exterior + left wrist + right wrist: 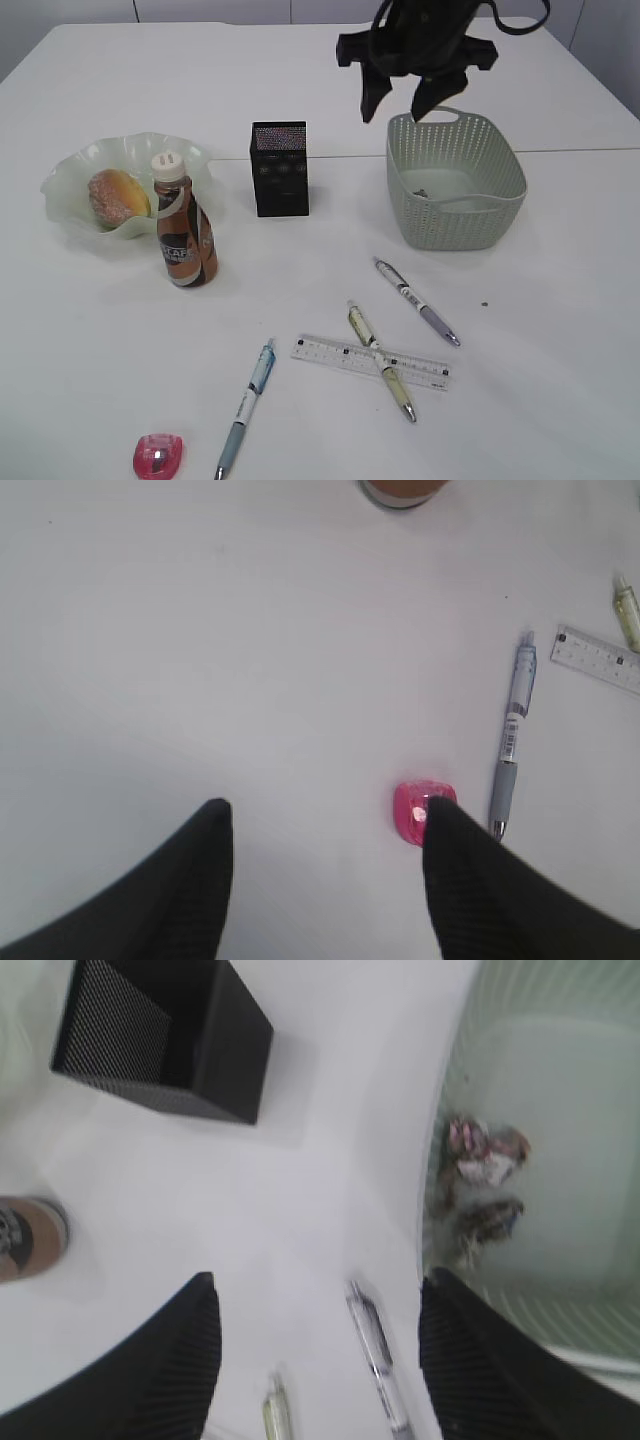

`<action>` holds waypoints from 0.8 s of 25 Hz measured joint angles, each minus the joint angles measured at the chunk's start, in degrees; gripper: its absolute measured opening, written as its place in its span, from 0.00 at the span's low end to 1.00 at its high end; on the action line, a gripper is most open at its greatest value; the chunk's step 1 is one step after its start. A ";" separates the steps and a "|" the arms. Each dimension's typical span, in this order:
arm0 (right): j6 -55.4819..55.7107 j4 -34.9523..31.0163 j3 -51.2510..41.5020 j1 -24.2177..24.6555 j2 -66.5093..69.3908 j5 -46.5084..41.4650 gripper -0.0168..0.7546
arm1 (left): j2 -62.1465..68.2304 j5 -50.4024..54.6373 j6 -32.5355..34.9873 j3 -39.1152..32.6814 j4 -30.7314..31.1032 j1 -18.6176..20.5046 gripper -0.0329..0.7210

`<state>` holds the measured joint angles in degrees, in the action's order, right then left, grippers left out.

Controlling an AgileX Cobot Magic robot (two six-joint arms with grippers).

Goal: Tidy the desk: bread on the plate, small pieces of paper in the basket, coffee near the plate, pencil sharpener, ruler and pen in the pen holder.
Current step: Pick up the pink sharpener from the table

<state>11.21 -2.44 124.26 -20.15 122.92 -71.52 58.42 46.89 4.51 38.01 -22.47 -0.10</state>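
The right hand (400, 108) hangs in the air above the tabletop (560, 330), over the back left rim of the basket (455, 180), its two dark fingers (175, 1360) spread apart with nothing between them. Through that gap its wrist view looks down on bare tabletop, a grey-tipped pen (378, 1360) and the end of a yellowish pen (275, 1415). To the right, crumpled paper scraps (480, 1155) lie on the basket floor; to the upper left stands the black mesh pen holder (160, 1035).

The left hand (325, 820) is likewise parted and empty, well above the near part of the tabletop. The pink pencil sharpener (415, 810) lies on the tabletop below, clear of its fingers. Just beside it lies a blue-and-grey pen (512, 735), and farther right the clear ruler (598, 660).

In the exterior view the yellowish pen lies across the ruler, and the grey-tipped pen lies apart between ruler and basket. The golden-brown bread (118, 197) sits in the wavy pale green plate (75, 175) at the left. The brown coffee (184, 225) bottle with white cap stands upright just at the plate's front right rim.
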 joint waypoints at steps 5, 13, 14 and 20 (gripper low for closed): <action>0.27 1.31 -14.82 0.00 -8.38 0.00 0.62 | 0.00 1.81 0.24 0.00 0.35 0.00 0.63; -3.02 3.92 -29.34 0.00 -21.29 0.10 0.62 | 0.00 5.01 1.51 0.00 0.48 0.00 0.63; -3.53 4.17 -31.19 0.00 -22.45 0.21 0.62 | 0.00 5.40 1.60 0.00 0.48 0.00 0.63; -5.02 8.07 -43.41 0.00 -27.79 0.39 0.62 | -0.84 6.78 1.86 0.00 0.11 0.00 0.63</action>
<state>6.18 5.63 80.85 -20.15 95.12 -71.13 57.58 53.67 6.37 38.01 -22.36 -0.10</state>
